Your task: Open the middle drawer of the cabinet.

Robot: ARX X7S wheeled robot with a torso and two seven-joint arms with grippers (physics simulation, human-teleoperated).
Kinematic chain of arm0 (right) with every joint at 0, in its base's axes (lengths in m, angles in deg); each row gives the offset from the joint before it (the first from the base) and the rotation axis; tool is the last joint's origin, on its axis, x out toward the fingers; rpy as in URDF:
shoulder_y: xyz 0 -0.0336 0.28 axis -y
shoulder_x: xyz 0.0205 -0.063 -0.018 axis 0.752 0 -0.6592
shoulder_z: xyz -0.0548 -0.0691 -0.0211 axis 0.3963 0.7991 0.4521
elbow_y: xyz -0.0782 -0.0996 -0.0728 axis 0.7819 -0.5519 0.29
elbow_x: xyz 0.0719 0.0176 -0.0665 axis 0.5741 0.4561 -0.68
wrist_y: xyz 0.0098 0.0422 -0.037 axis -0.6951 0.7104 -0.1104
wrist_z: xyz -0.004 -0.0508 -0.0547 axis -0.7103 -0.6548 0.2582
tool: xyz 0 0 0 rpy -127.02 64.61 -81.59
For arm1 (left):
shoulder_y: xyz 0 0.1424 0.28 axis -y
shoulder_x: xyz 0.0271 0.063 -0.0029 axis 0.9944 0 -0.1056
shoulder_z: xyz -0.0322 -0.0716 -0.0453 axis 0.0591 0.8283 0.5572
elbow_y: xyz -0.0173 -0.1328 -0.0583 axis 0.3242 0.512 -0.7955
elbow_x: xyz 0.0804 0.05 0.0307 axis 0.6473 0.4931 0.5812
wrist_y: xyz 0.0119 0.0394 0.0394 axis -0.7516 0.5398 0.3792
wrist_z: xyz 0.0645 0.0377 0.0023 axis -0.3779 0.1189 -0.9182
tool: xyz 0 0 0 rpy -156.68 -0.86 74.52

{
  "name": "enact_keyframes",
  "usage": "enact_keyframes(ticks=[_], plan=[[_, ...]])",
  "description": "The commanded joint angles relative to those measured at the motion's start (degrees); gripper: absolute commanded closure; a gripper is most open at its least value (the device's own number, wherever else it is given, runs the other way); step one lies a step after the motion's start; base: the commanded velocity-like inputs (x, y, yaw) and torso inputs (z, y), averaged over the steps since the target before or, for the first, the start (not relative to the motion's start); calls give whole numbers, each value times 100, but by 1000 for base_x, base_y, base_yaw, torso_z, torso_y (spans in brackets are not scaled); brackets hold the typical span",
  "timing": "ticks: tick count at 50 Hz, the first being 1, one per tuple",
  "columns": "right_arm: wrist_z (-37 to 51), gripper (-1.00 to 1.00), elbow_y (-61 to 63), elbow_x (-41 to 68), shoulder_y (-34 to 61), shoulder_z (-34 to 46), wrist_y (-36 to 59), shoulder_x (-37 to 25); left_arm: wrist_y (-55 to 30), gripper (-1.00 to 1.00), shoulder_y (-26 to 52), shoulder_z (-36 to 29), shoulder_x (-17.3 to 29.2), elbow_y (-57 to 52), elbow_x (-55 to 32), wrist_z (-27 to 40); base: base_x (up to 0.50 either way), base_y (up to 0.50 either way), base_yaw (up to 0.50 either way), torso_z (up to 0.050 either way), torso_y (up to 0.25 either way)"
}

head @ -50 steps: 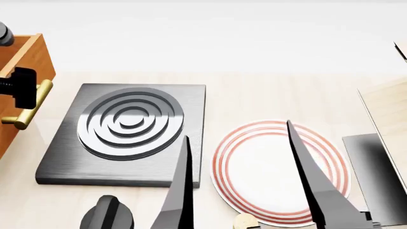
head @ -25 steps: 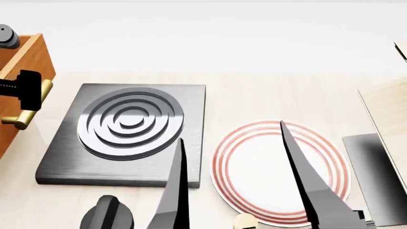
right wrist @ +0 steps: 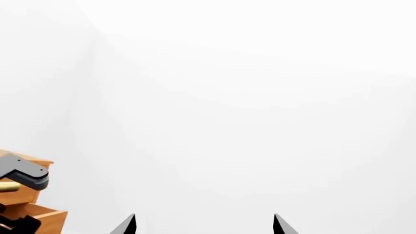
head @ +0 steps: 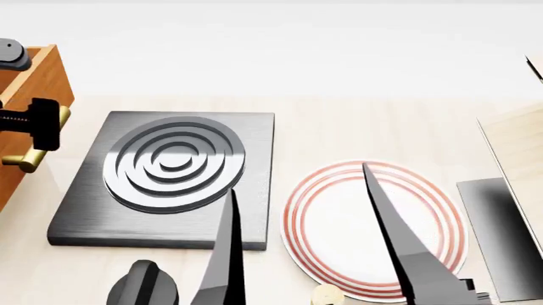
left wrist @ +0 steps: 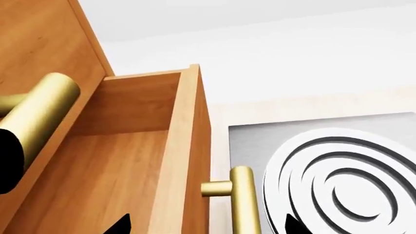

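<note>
Orange-brown wood marks the middle drawer (left wrist: 130,161), which stands at the far left of the scene, pulled out of the cabinet (left wrist: 39,44) so that the left wrist view looks down into its bare interior. Its brass bar handle (head: 38,143) sits between the black fingers of the left gripper (head: 42,124), which stands wide open in the head view, and contact is hard to confirm at this edge. Against the head view of 1 second ago, that gripper has crept slightly right and down along the handle while the drawer front hardly shifts, so I judge the pull to be at or near its end and the task largely done. Just right of the drawer lies the dark grey hob plate (head: 170,175) with its ring burner, and right of that the white plate with red rings (head: 373,229), both unmoved. The right gripper (head: 301,254) hangs near the camera with its 2 long fingers spread wide and holding nothing; across the 3 head views its fingertips have drifted left and lower. A black knob (head: 144,286) sits at the near edge.
</note>
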Motion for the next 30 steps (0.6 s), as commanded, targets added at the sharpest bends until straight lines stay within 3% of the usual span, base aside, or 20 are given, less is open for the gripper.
enact_keyframes(ticks=[1, 30], plan=[[-33, -100, 0, -21, 1, 40, 17, 0, 108, -100, -41, -6, -325, 700, 98, -331, 0, 0, 0, 0, 0], [-94, -100, 0, -48, -43, 90, -8, 0, 37, -100, -240, 491, -358, 720, 519, -298, 0, 0, 0, 0, 0]])
